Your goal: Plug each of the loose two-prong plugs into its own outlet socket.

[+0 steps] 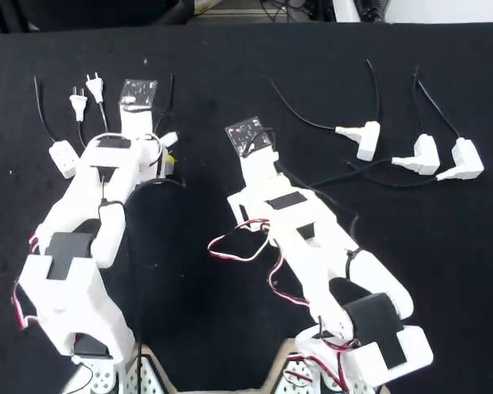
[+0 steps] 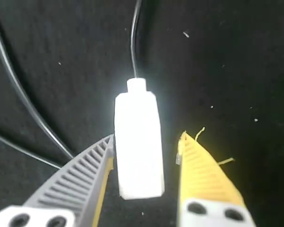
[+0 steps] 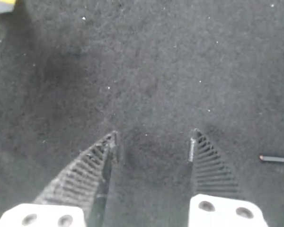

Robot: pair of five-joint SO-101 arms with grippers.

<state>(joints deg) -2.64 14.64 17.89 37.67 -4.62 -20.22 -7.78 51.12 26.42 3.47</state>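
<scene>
In the left wrist view, a white block [image 2: 137, 144] with a black cable running from its far end lies between the fingers of my left gripper [image 2: 146, 144]. The grey finger [image 2: 92, 165] touches one side. The yellow finger [image 2: 199, 165] stands a small gap off the other side, so the gripper is open around the block. Two small white two-prong plugs [image 1: 78, 103] [image 1: 93, 84] lie at the far left, next to the left arm's wrist [image 1: 138, 97]. My right gripper [image 3: 152, 142] is open over bare black cloth at mid-table.
A white socket block [image 1: 63, 157] lies left of the left arm. Three white corded pieces [image 1: 361, 138] [image 1: 423, 154] [image 1: 467, 160] lie at the far right with black cables trailing back. A cable tip [image 3: 274, 159] lies beside my right gripper.
</scene>
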